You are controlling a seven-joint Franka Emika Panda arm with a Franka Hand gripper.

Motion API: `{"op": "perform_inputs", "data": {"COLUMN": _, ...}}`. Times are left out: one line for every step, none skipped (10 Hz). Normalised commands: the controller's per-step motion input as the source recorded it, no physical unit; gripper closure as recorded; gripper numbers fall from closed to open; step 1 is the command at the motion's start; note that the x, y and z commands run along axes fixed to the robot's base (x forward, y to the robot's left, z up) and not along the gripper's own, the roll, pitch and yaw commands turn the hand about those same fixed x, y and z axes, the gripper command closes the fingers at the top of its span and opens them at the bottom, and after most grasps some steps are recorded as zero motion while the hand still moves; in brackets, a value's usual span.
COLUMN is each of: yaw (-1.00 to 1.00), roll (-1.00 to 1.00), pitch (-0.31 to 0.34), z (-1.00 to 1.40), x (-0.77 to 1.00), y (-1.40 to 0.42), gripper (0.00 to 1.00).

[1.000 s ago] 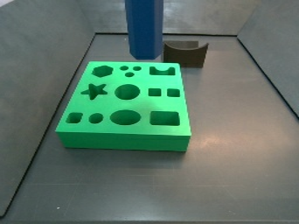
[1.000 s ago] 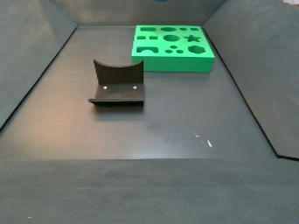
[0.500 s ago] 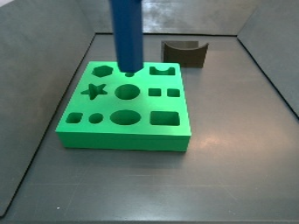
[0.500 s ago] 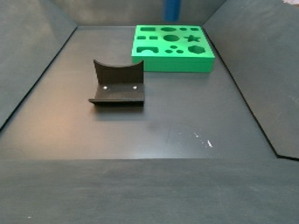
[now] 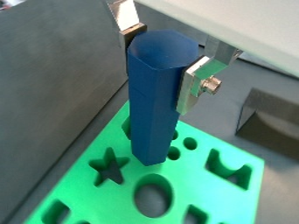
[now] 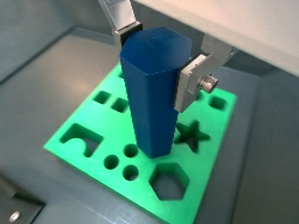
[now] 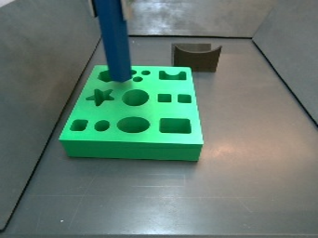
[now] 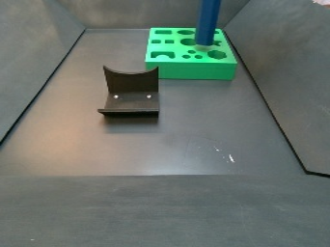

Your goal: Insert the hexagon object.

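The hexagon object [image 7: 112, 37] is a long blue prism held upright in my gripper [image 5: 163, 57], which is shut on its upper end; the silver fingers [image 6: 193, 79] press on two opposite sides. The gripper also shows in a wrist view [image 6: 158, 57] and is out of frame in one side view. The bar's lower end is at the green board's [image 7: 134, 135] hexagon-hole corner. That hole [image 6: 170, 182] shows open right beside the bar's end. The bar [image 8: 206, 24] stands over the board [image 8: 194, 69] at the far side.
The dark brown fixture [image 7: 196, 56] with a curved notch stands behind the board; in a side view [image 8: 129, 94] it is mid-floor. The board's star hole [image 5: 108, 166] and round hole [image 5: 152, 192] lie near the bar. Grey walls enclose the floor.
The blue bar has moved left across the board, from near the fixture to the hexagon-hole corner, and has come lower.
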Motion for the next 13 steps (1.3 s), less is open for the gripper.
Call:
{"op": "perform_inputs", "data": {"yaw": -0.88, "roll": 0.00, "pitch": -0.026, "z": -0.30, "x": -0.37, "y": 0.05, "gripper": 1.00}}
{"op": "perform_inputs", "data": {"yaw": -0.50, "roll": 0.00, "pitch": -0.033, "z": -0.09, "x": -0.63, "y": 0.33, "gripper": 1.00}}
{"op": "perform_inputs", "data": {"yaw": -0.41, "roll": -0.05, "pitch": -0.039, "z": -0.04, "x": -0.43, "y": 0.41, "gripper": 1.00}}
{"op": "perform_inputs", "data": {"yaw": -0.39, "roll": -0.07, "pitch": -0.010, "z": -0.06, "x": -0.23, "y": 0.46, "gripper": 1.00}}
{"op": "perform_inputs", "data": {"yaw": -0.40, "roll": -0.08, "pitch": -0.004, "z": -0.09, "x": -0.19, "y": 0.45, "gripper": 1.00}}
{"op": "perform_inputs", "data": {"yaw": -0.38, "roll": -0.08, "pitch": -0.014, "z": -0.17, "x": -0.01, "y": 0.17, "gripper": 1.00}}
{"op": "perform_inputs", "data": {"yaw": -0.36, "roll": -0.01, "pitch": 0.000, "z": -0.24, "x": 0.11, "y": 0.00, "gripper": 1.00}}
{"op": "perform_inputs", "data": {"yaw": -0.31, "roll": -0.01, "pitch": 0.000, "z": -0.22, "x": 0.22, "y": -0.08, "gripper": 1.00}}
{"op": "perform_inputs", "data": {"yaw": -0.16, "roll": 0.00, "pitch": 0.000, "z": -0.18, "x": 0.29, "y": -0.16, "gripper": 1.00}}
{"op": "perform_inputs", "data": {"yaw": 0.00, "roll": 0.00, "pitch": 0.000, "z": -0.22, "x": 0.37, "y": -0.14, "gripper": 1.00}}
{"op": "perform_inputs", "data": {"yaw": 0.11, "roll": 0.05, "pitch": 0.000, "z": -0.20, "x": 0.29, "y": -0.21, "gripper": 1.00}}
{"op": "perform_inputs", "data": {"yaw": 0.10, "roll": 0.00, "pitch": 0.000, "z": -0.12, "x": 0.06, "y": -0.18, "gripper": 1.00}}
{"op": "perform_inputs", "data": {"yaw": 0.04, "roll": 0.05, "pitch": -0.033, "z": -0.29, "x": 0.00, "y": -0.05, "gripper": 1.00}}
